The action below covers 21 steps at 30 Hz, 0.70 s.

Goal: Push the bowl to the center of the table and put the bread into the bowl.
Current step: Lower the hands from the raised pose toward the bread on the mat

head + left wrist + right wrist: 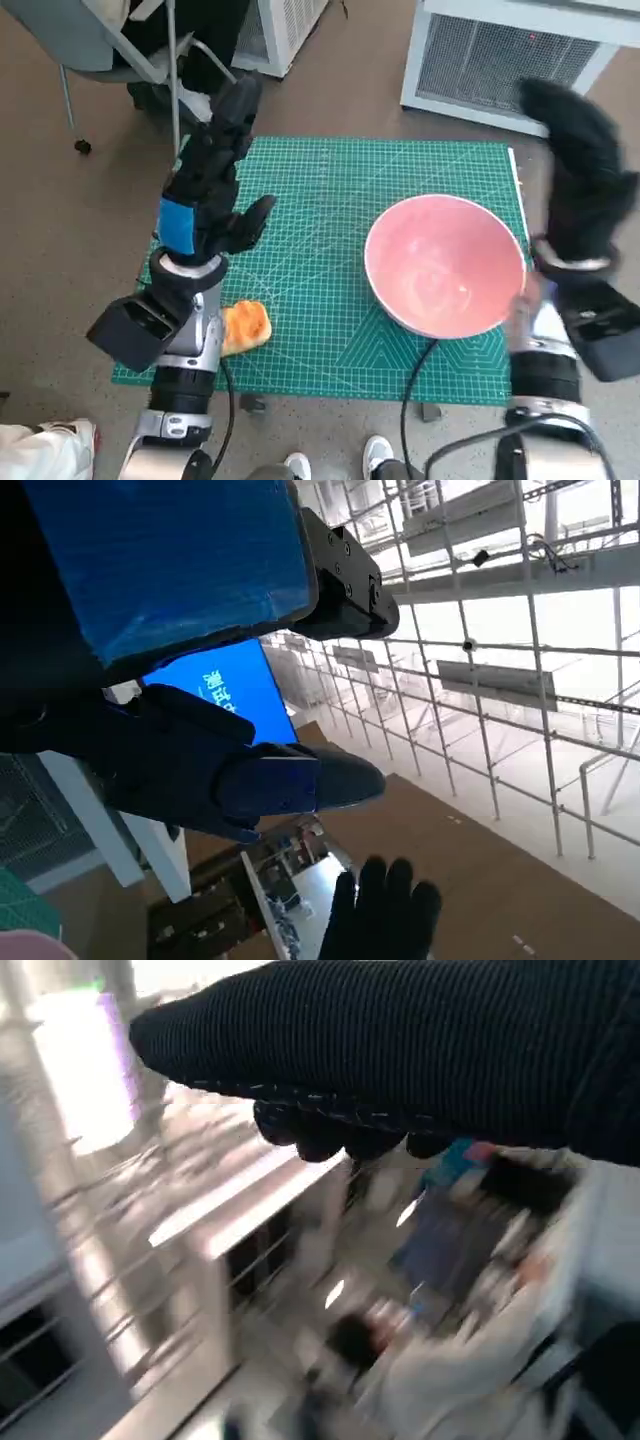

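Fingers point(232, 110) on our left hand point(212, 180) are stretched out straight and apart, nothing in them, so that hand is just open in the air. It's raised well above the worktop point(330, 180), over the mat's edge on the far side from the bowl point(445, 265), with the blue tape on its back facing up at the head camera and the thumb sticking out toward the bowl. The left wrist view backs that up: thumb and fingers apart, only a room behind them.

Our right hand point(580, 165) is up too, the black glove lifted just past the bowl's outer side, off the edge of the green mat. It's motion-blurred in the head view and the right wrist view is a smear, so we honestly can't tell whether those fingers are spread or curled. Nothing shows in it that we can make out.

The bowl is pale pink, glossy, sitting upright, with nothing inside. It sits on the right part of the mat, near the right hand's side rather than the middle.

The bread point(246, 326) is a small golden-orange lump on the mat, well apart from the bowl, near the front edge and partly tucked behind our left forearm point(185, 330). Neither hand touches it.
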### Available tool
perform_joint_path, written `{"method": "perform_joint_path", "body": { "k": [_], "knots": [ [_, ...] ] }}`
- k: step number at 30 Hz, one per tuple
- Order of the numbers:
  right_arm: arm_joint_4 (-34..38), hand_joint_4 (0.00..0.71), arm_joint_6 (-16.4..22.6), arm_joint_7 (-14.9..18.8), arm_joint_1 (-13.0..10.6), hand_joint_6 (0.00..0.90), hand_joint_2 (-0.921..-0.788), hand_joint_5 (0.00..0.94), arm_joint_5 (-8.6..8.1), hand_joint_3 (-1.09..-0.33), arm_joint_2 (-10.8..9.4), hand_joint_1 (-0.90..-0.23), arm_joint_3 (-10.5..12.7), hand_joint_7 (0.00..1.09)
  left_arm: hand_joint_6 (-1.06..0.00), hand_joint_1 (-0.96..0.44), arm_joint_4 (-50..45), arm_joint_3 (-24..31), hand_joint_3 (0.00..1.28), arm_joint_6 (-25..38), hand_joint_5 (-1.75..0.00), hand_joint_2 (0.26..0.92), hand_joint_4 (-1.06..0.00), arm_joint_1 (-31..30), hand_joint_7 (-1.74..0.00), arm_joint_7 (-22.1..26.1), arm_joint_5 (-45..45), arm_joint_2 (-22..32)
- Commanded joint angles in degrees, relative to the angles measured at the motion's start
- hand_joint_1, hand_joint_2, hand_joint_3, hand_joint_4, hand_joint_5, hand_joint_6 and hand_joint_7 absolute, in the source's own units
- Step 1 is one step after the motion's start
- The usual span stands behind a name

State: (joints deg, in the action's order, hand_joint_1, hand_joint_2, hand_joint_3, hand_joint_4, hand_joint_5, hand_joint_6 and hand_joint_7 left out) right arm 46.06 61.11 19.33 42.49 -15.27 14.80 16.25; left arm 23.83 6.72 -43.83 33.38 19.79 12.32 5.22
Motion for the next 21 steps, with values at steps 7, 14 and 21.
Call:
{"method": "perform_joint_path", "body": {
  "k": [7,14,21],
  "knots": [
    [11.03,0.21,2.44,-15.3,-5.15,-0.001,-0.921,0.007,10.87,-0.875,4.06,-0.487,4.09,0.48,-0.4,-0.64,-0.81,0.43,0.38,0.62,0.0,0.921,-0.19,-1.02,-0.01,-0.23,1.34,-0.15],
    [15.72,0.209,0.26,-22.64,-7.57,-0.001,-0.921,0.006,14.06,-0.935,4.84,-0.464,3.89,0.46,-0.41,-0.64,-0.61,0.41,0.37,0.34,0.0,0.921,-0.18,-1.21,-0.01,-0.99,0.79,-0.56],
    [19.96,0.178,-2.79,-20.87,-8.65,-0.001,-0.921,0.001,10.41,-0.974,3.14,-0.471,4.54,0.43,-0.4,-0.64,-0.06,0.52,0.37,0.0,0.0,0.921,-0.18,-1.2,-0.01,-1.23,0.39,-0.19]
  ]
}}
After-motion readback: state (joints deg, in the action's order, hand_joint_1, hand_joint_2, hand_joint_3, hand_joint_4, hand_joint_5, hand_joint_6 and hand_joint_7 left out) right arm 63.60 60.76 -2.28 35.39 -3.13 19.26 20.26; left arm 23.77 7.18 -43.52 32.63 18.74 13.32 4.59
